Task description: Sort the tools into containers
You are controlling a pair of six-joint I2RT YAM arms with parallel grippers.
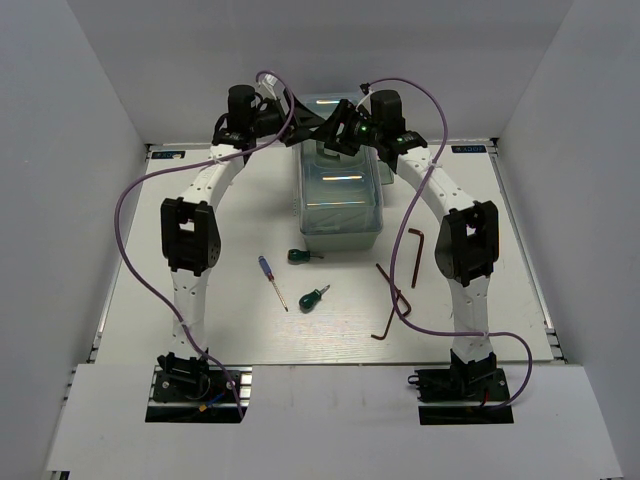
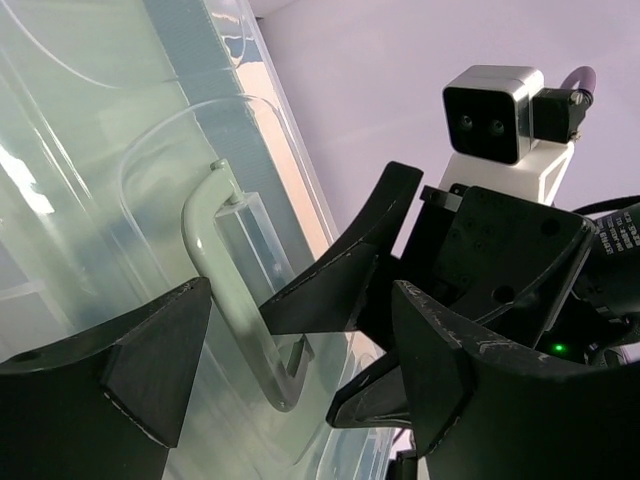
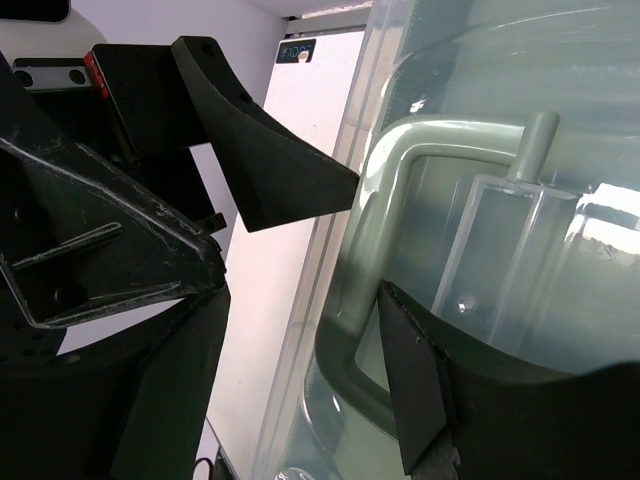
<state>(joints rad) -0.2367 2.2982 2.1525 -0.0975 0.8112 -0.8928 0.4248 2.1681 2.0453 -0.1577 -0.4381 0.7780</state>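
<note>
The toolbox [image 1: 340,215], pale mint with a translucent lid [image 2: 90,150], stands closed at the back middle. Both grippers hang over its far end. My left gripper [image 2: 300,385] is open, with the lid's handle [image 2: 215,260] and a right fingertip [image 2: 330,285] between its fingers. My right gripper [image 3: 300,390] is open astride the same handle [image 3: 400,150], its right finger [image 3: 420,390] against the lid. On the table lie a blue screwdriver [image 1: 271,281], two green stubby screwdrivers [image 1: 303,256] [image 1: 314,297] and three hex keys [image 1: 416,255] [image 1: 391,303].
The two grippers [image 1: 312,122] [image 1: 340,135] crowd each other over the box, fingers interleaved. Purple cables [image 1: 125,225] loop off both arms. White walls close in the table on three sides.
</note>
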